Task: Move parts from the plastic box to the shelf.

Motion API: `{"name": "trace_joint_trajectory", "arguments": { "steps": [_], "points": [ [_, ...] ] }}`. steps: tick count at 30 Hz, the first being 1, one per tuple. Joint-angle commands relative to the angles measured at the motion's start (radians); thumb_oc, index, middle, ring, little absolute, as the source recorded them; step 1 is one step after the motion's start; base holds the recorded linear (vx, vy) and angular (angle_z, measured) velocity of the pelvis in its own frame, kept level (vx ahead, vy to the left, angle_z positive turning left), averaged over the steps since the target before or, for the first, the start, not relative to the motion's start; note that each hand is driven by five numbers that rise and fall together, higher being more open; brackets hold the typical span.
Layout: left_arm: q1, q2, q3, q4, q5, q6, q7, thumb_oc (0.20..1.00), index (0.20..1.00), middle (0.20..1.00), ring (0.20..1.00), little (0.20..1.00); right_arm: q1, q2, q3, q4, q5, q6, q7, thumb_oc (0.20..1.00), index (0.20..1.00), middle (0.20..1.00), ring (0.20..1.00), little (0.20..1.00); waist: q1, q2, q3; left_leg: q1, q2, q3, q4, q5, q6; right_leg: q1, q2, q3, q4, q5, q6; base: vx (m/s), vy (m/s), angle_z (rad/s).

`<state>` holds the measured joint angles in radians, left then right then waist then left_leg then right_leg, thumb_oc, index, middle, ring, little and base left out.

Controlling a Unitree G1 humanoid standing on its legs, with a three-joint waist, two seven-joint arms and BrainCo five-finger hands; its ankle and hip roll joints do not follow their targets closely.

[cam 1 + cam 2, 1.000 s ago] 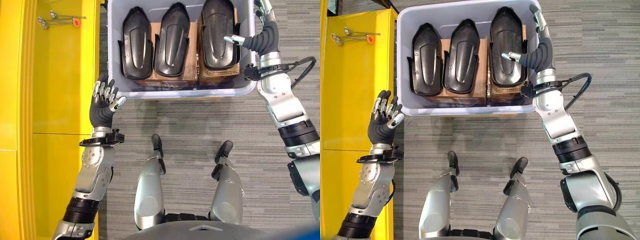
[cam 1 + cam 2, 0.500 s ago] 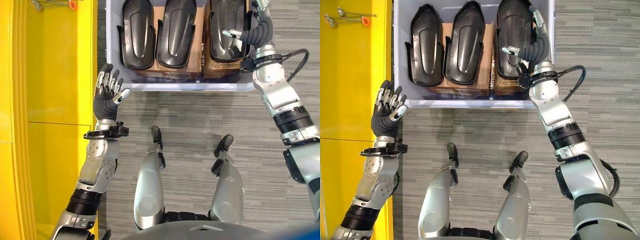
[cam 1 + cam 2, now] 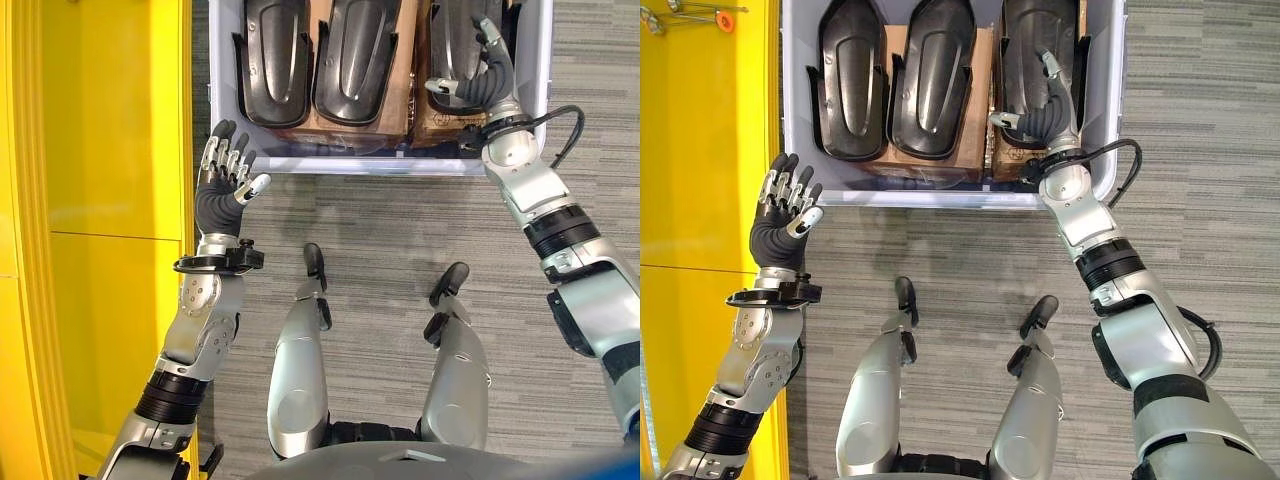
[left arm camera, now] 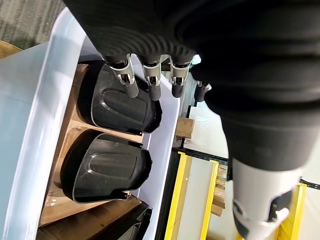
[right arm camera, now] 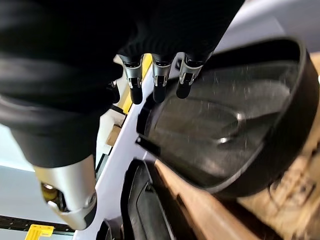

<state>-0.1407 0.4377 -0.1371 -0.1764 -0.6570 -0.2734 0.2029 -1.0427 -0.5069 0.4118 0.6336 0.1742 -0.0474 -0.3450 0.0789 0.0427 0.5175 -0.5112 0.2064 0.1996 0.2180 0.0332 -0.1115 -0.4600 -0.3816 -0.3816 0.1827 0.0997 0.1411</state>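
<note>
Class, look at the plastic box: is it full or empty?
Full: three black parts lie side by side in the plastic box.

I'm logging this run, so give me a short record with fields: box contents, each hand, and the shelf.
box: grey plastic box on the floor
contents: three black parts side by side on cardboard
right hand: open, inside the box over the rightmost part
left hand: open, raised outside the box's near left corner
shelf: yellow shelf on the robot's left
</note>
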Motion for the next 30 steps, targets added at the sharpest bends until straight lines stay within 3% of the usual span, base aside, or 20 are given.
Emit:
{"name": "trace_joint_trajectory", "arguments": {
  "steps": [1,14,20,30],
  "points": [
    [-0.001,0.022,-0.049,-0.146,-0.005,-0.060,0.011,1.000,1.000,1.000,1.000,1.000,-0.154,-0.012,0.018,0.054,0.025,-0.039,-0.004,1.000,1.000,1.000,1.000,1.000,0.037,0.029,0.002,0.043,0.076,-0.049,-0.018,-0.009,-0.086,-0.113,-0.091,0.106,0.131,-0.040,0.066,0.00,0.000,0.00],
    [0.002,0.018,-0.090,-0.148,-0.017,-0.060,0.003,1.000,1.000,1.000,1.000,1.000,-0.169,0.060,-0.011,0.321,0.192,-0.048,0.037,1.000,1.000,1.000,1.000,1.000,0.078,0.056,0.003,-0.018,0.057,-0.078,-0.008,-0.012,-0.074,-0.151,-0.106,0.092,0.149,-0.042,0.069,0.00,0.014,0.06],
    [-0.015,0.011,-0.102,-0.140,-0.017,-0.058,0.005,1.000,1.000,1.000,1.000,1.000,-0.140,0.084,0.030,0.247,0.187,-0.049,0.073,1.000,1.000,1.000,1.000,1.000,0.082,0.050,0.003,-0.029,0.050,-0.089,0.004,-0.020,-0.068,-0.146,-0.110,0.089,0.152,-0.044,0.069,0.00,0.009,0.02],
    [-0.008,0.013,-0.085,-0.142,-0.014,-0.046,0.013,1.000,1.000,1.000,1.000,1.000,-0.008,0.104,0.056,-0.047,0.199,-0.062,0.129,1.000,1.000,1.000,1.000,1.000,0.075,0.037,0.003,-0.035,0.042,-0.100,0.034,-0.036,-0.061,-0.123,-0.118,0.078,0.153,-0.042,0.070,0.00,0.011,0.02]
  ]
}}
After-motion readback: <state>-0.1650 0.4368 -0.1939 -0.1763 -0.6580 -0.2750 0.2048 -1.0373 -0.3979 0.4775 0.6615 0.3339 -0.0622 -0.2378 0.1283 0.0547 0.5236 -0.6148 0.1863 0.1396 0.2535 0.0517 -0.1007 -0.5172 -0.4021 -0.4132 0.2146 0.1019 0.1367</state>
